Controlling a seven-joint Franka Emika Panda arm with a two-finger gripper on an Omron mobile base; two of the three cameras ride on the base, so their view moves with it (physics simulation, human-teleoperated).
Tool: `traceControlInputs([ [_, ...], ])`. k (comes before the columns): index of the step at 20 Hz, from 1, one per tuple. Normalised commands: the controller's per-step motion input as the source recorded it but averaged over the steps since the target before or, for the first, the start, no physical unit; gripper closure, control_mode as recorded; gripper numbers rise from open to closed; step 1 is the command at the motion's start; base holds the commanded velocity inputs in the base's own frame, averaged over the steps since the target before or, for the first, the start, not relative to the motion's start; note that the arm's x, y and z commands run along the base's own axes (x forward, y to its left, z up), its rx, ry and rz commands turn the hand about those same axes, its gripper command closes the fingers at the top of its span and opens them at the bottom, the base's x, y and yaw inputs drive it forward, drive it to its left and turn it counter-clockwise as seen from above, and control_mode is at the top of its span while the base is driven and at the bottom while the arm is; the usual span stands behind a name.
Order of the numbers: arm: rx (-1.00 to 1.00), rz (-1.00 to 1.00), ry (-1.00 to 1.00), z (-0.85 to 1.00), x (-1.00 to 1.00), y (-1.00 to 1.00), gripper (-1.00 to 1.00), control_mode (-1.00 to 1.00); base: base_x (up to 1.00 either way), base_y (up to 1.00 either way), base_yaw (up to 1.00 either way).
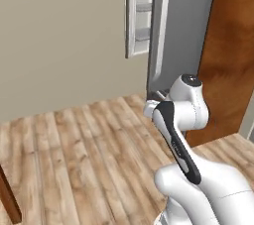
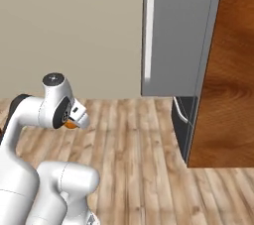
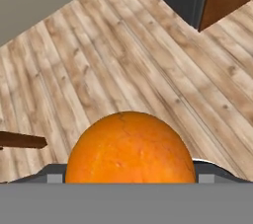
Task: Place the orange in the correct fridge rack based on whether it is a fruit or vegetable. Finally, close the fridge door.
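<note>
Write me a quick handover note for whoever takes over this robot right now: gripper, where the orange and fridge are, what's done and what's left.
Gripper: shut on the orange, held low in front of the arm, above the wood floor.
Fridge door: open, ahead and to the right; a bit of the inside shelving shows past its edge in the left base view.
Done: orange picked up.
Left: bring it to the fridge, set it on the fruit rack, let go, then close the door.
</note>
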Motion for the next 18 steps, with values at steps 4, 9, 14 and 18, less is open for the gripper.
traceControlInputs([
  [4,0.00,0.00,0.00,0.00,0.00,0.00,1.00,1.00,1.00,0.32,-0.12],
  [9,0.00,0.00,0.00,0.00,0.00,0.00,1.00,1.00,1.00,0.39,-0.18],
  [14,0.00,0.00,0.00,0.00,0.00,0.00,1.00,1.00,1.00,0.57,-0.24],
  [18,0.00,0.00,0.00,0.00,0.00,0.00,1.00,1.00,1.00,0.56,-0.27],
])
